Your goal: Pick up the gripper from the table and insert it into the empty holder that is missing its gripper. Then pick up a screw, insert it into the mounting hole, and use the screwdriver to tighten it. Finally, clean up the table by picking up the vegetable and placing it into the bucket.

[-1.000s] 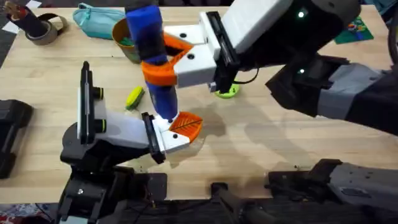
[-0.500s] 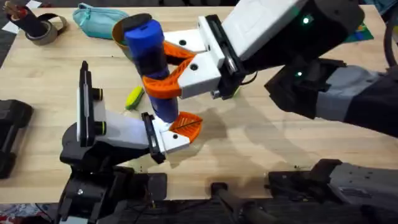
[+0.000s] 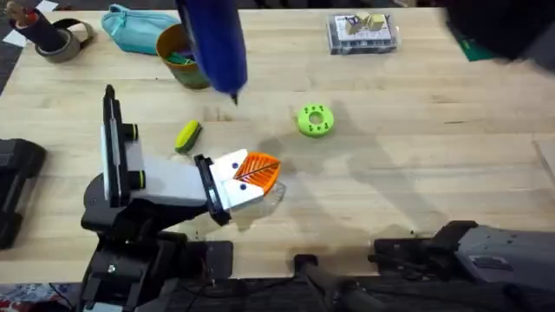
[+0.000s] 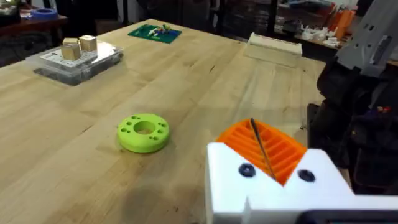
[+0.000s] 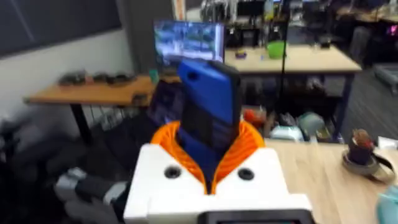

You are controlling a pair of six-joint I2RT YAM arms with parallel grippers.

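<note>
Two grippers are in use. Right gripper (image 5: 208, 163) clamps the screwdriver (image 3: 213, 42) between its orange pads; the blue body hangs tip-down over the table (image 3: 416, 173), just beside the bucket (image 3: 178, 54). Left gripper (image 3: 251, 178) hovers low over the table in front of the bucket, its orange pads pressed together with nothing between them. Green disc (image 3: 314, 120) lies to the right of the bucket, well apart. Vegetable (image 3: 187, 136) lies near the bucket, between it and the left gripper

One screwdriver (image 3: 213, 42), one vegetable (image 3: 187, 136), one bucket (image 3: 177, 57), one green disc (image 3: 314, 120), one pouch (image 3: 137, 28).
</note>
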